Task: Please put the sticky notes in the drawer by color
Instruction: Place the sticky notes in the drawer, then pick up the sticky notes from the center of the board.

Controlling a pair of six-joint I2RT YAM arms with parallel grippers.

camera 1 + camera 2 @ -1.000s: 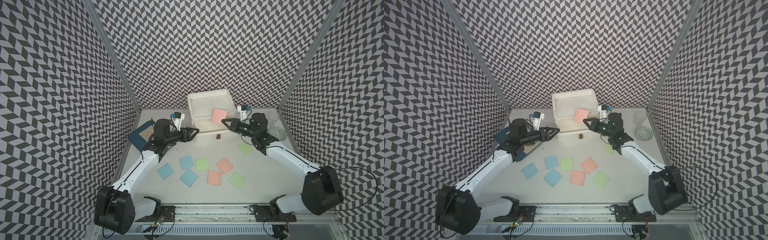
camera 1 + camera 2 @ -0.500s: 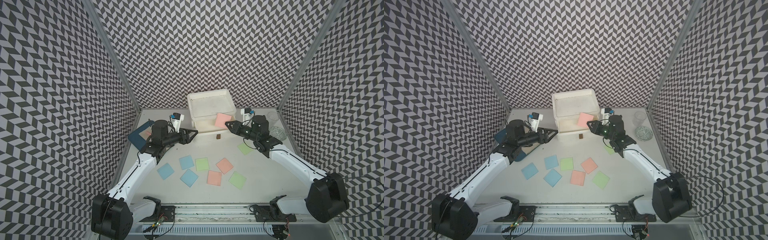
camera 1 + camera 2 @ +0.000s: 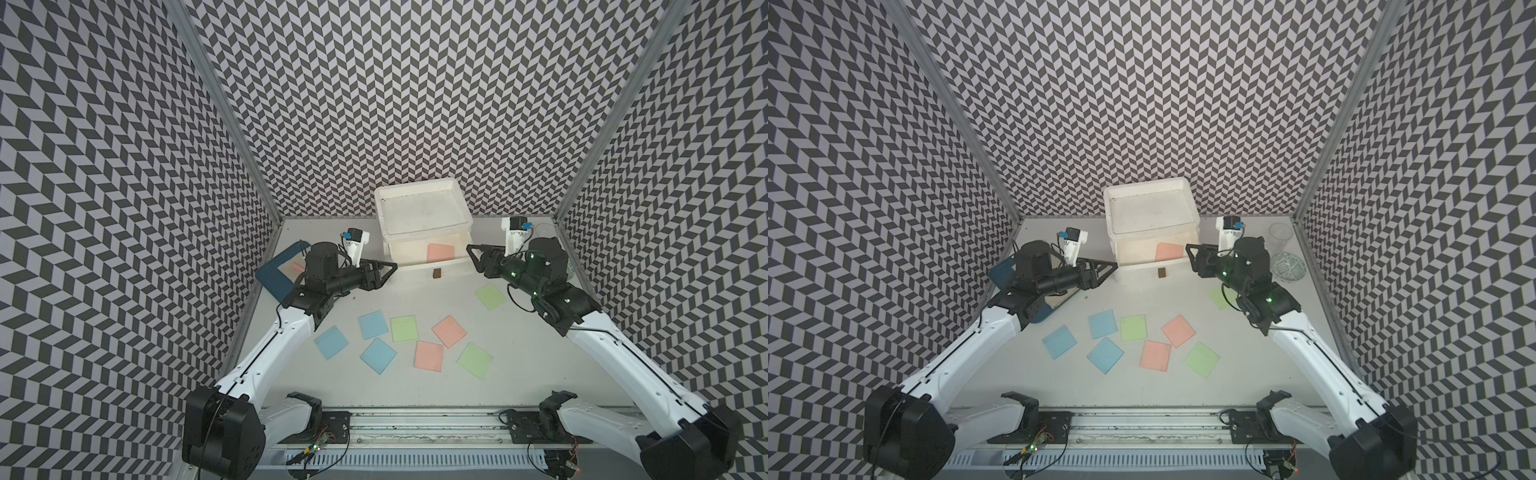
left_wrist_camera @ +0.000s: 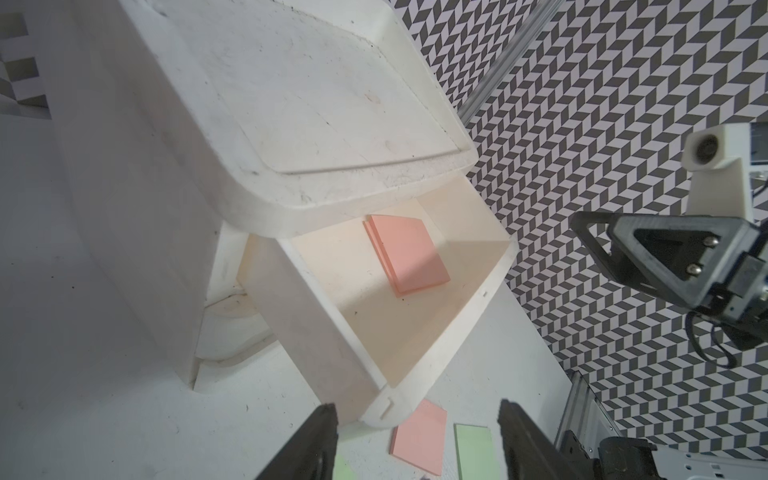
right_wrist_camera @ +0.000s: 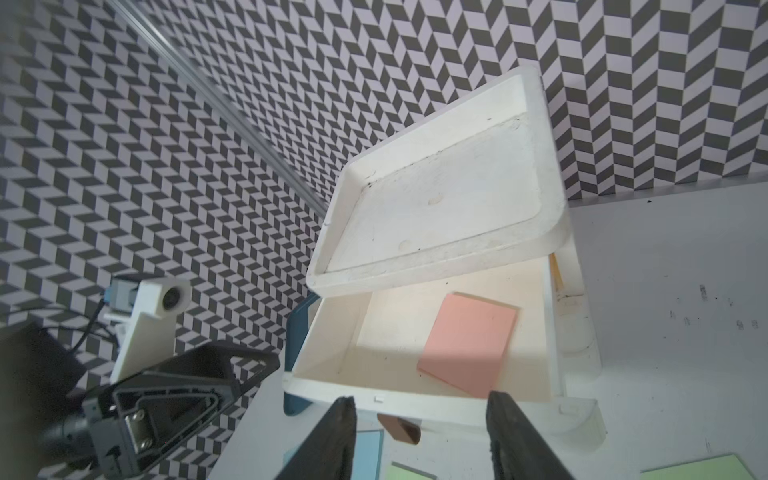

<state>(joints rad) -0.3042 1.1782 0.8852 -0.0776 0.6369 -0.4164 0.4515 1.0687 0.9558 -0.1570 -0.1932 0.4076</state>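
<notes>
Ahead of both my grippers, the drawer unit (image 3: 422, 208): a white box at the back wall, its top drawer (image 3: 411, 266) pulled toward me so notes can drop in from above.
Right arm: stretched forward, wrist high; right gripper (image 3: 476, 258) just off the open drawer's corner, jaws spread, empty.
Left arm: elbow bent, forearm level; left gripper (image 3: 388, 274) aimed at the opposite corner, jaws spread, empty, placed, I judge, to steady or shut the drawer.
Dark blue tray (image 3: 272, 278): behind my left wrist, no part of this job.
Loose sticky notes (image 3: 403, 328): eight flat on the table behind my fingertips, within either arm's reach.
Pink note (image 3: 440, 252): flat on the drawer floor between my grippers, so I take this drawer as the pink one.
Handle (image 3: 436, 273): brown, on the drawer front, untouched.
</notes>
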